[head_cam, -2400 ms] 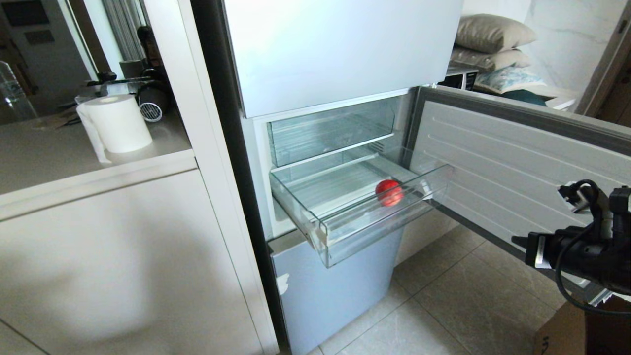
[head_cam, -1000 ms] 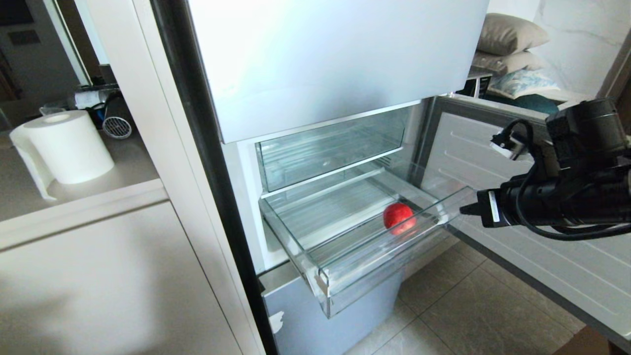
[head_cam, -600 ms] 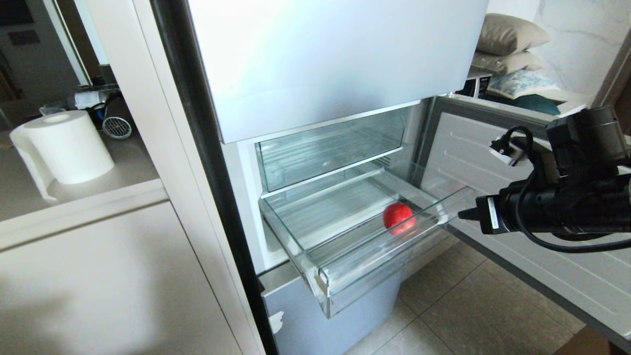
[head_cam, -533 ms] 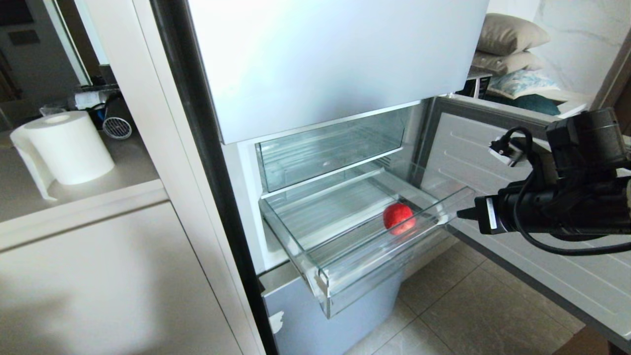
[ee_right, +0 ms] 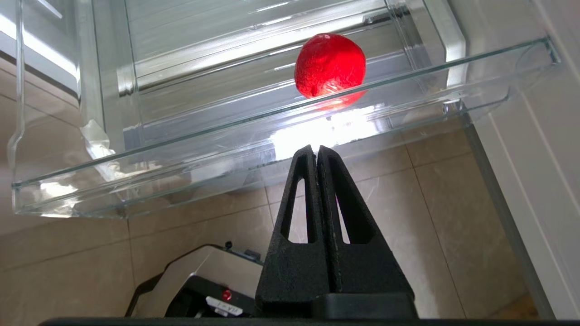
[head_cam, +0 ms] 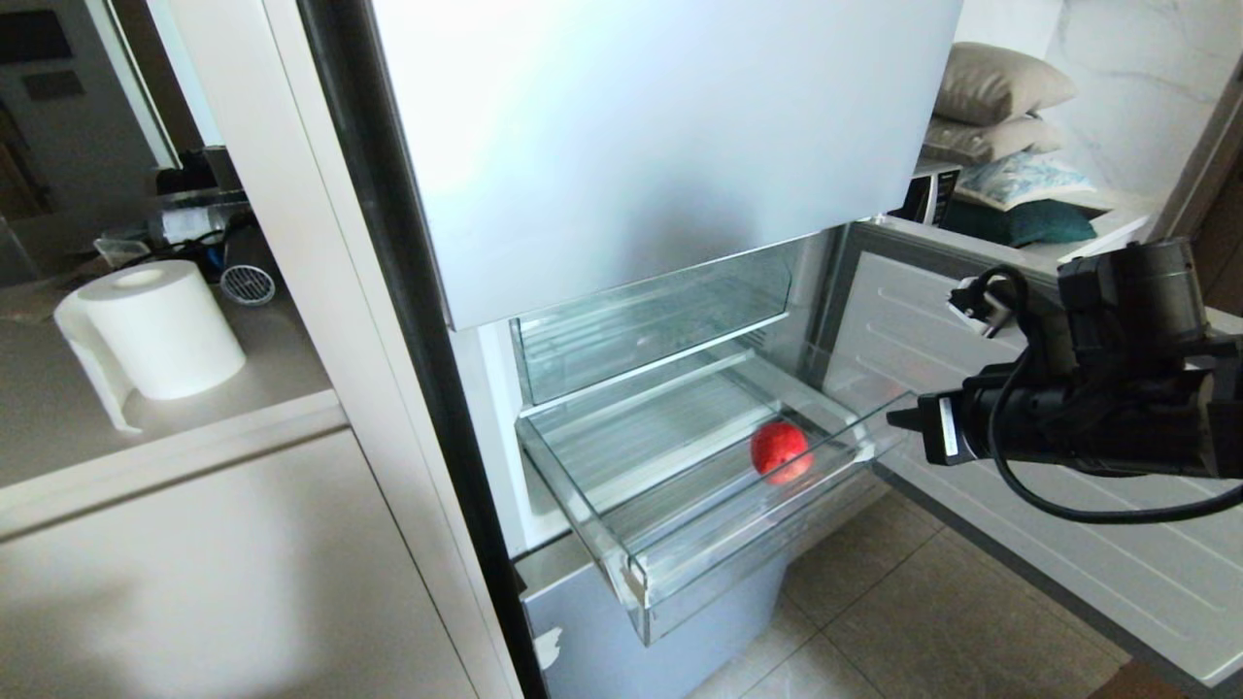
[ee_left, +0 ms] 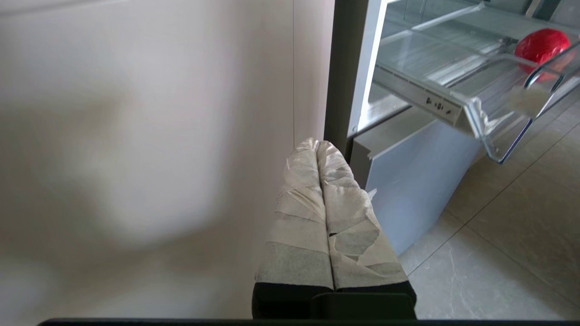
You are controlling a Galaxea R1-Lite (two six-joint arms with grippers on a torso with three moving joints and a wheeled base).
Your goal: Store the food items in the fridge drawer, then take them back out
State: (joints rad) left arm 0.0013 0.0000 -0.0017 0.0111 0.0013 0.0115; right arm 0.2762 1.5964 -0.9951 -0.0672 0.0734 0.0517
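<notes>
You have one red food item (head_cam: 779, 450) lying in the pulled-out fridge drawer (head_cam: 680, 558), near its front right corner. The orange-red one shows in no view, so it may be stored elsewhere or not yet fetched. Your right gripper (ee_right: 317, 151) hangs just outside the drawer's front wall, fingers pressed together and empty; the left gripper (ee_left: 317, 147) sits parked, likewise closed on nothing.

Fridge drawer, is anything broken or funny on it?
Yes. The fridge drawer has a chipped, ragged front corner, white and jagged. It hangs pulled out with one red food piece inside. The right claw, shut, points at it.
</notes>
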